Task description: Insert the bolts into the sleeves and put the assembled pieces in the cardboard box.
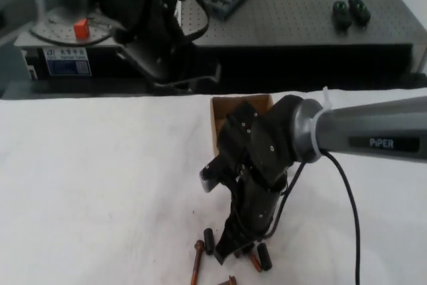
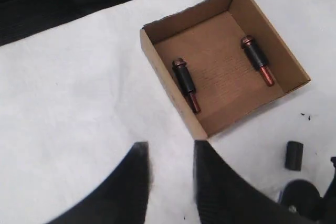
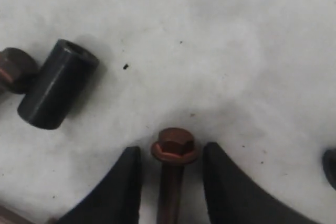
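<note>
I have the right gripper [image 3: 171, 153] down at the white cloth [image 3: 252, 51], its two fingers apart and straddling a copper-coloured bolt [image 3: 170, 187]. The shank lies between the fingers with a sliver of daylight on either side, and the hex head sits just at the fingertips, so nothing is clamped yet. Off to one side of the fingers, near but not touching, lies a black sleeve [image 3: 55, 85] with its bore facing away from them, and the head of a second bolt [image 3: 16, 69] is right against its far side.

The left gripper [image 2: 171, 148] hangs over the cloth, fingers parted with nothing between them. Ahead of its tips is the cardboard box [image 2: 223, 66] with two assembled pieces [image 2: 185, 84] lying on its floor, well apart.

I judge the bolt to be small, light, rigid metal, with a round shank that may roll or pivot under the pads. I would close on the shank just under the head, leaving the far end free to enter a sleeve. The sleeve looks smooth, so I expect it to roll readily.
</note>
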